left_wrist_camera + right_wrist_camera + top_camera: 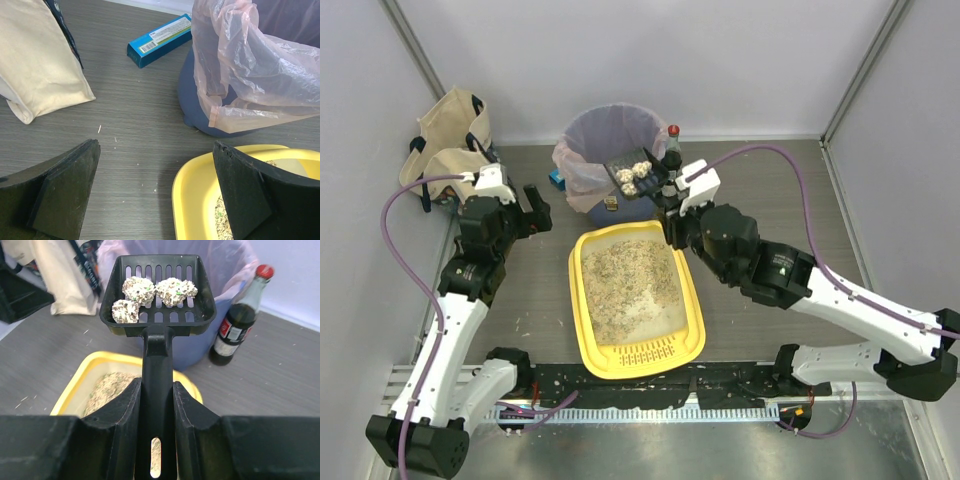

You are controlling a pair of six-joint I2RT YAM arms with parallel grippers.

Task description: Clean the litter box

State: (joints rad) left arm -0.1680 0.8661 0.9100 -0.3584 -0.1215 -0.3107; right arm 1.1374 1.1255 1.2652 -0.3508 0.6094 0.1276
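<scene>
The yellow litter box (692, 300) lies mid-table with beige-grey granules and a slotted grille at its near end; it also shows in the left wrist view (192, 190) and the right wrist view (75, 385). My right gripper (157, 405) is shut on the handle of a black slotted scoop (158, 315) that carries three litter clumps (172, 290). The scoop (638, 172) hangs level just in front of the blue bin (610, 150). My left gripper (155, 192) is open and empty, above the table at the box's far left corner.
The round blue bin with a clear pinkish liner (235, 65) stands behind the box. A dark bottle with a red cap (239, 320) stands right of it. A blue carton (157, 40) and a beige bag (450, 140) lie at the far left.
</scene>
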